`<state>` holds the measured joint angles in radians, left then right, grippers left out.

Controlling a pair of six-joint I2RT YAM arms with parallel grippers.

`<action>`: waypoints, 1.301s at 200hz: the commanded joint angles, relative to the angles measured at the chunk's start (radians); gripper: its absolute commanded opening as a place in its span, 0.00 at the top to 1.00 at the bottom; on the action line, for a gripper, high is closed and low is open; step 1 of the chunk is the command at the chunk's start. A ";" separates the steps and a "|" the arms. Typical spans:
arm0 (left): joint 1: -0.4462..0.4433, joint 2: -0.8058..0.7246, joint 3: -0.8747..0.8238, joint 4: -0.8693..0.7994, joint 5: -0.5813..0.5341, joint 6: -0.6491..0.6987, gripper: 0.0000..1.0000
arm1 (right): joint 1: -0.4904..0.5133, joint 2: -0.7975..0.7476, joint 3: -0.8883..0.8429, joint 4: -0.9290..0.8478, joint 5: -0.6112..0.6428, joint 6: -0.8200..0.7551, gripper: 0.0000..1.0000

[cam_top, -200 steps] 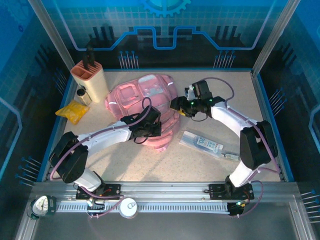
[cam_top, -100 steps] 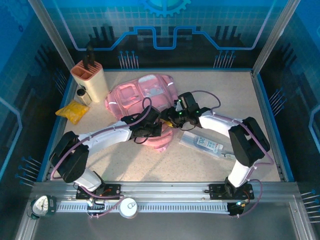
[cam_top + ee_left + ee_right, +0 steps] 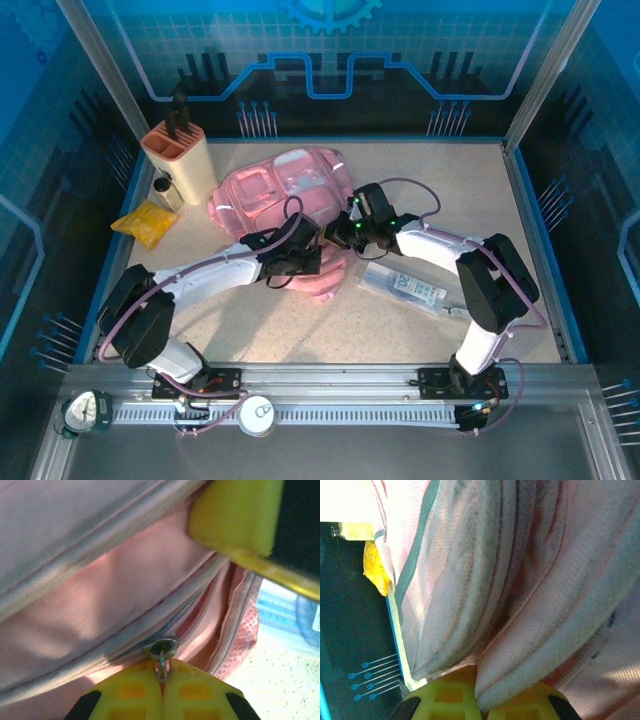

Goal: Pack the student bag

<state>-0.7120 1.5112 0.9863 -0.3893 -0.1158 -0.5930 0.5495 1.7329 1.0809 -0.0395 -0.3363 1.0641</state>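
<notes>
Pink student bag [image 3: 285, 185] lies at the centre of the desk [image 3: 440, 190], left end effector [image 3: 162, 682] closed on its zipper pull [image 3: 162, 652], right end effector [image 3: 481, 697] clamping a fabric fold [image 3: 520, 670], apparently to steady the bag for unzipping.

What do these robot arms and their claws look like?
The left arm and right arm are white links with black joints, trailing purple cables; green lights dot the right wrist. The left gripper and right gripper have yellow, grid-patterned fingers.

Blue-tinted top view, evenly lit, wrist close-ups blurred, glare at edges
</notes>
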 commanded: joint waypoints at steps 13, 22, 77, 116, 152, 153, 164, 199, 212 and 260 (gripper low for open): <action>0.064 -0.128 -0.079 -0.135 -0.046 0.039 1.00 | -0.049 -0.048 -0.022 0.016 0.068 -0.079 1.00; 0.099 -0.149 -0.104 -0.145 -0.032 0.051 1.00 | -0.060 -0.054 -0.024 0.011 0.057 -0.092 1.00; 0.269 -0.196 -0.198 -0.165 -0.011 0.098 1.00 | -0.148 -0.033 0.055 -0.043 -0.033 -0.182 1.00; 0.253 -0.165 -0.157 -0.058 0.125 0.062 1.00 | -0.175 0.057 0.210 -0.133 -0.064 -0.261 1.00; 0.185 -0.146 -0.104 0.006 0.118 0.020 1.00 | -0.174 0.020 0.183 -0.167 -0.132 -0.256 0.65; 0.183 -0.144 -0.102 0.007 0.117 0.020 1.00 | -0.174 0.017 0.179 -0.165 -0.136 -0.255 0.63; 0.167 -0.126 -0.080 0.009 0.116 0.016 1.00 | -0.168 -0.016 0.146 -0.169 -0.167 -0.243 0.52; 0.127 -0.079 -0.031 0.007 0.105 0.024 1.00 | -0.087 -0.090 0.026 -0.126 -0.185 -0.183 0.43; 0.123 -0.076 -0.023 0.009 0.105 0.021 1.00 | -0.058 -0.092 -0.029 -0.029 -0.207 -0.097 0.45; 0.110 -0.050 -0.002 0.010 0.129 0.031 1.00 | -0.007 0.019 -0.018 0.097 -0.169 0.005 0.55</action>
<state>-0.5900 1.4559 0.9291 -0.4057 -0.0273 -0.5594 0.5365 1.6928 1.0504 -0.0555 -0.5056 0.9916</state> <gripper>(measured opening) 0.050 0.502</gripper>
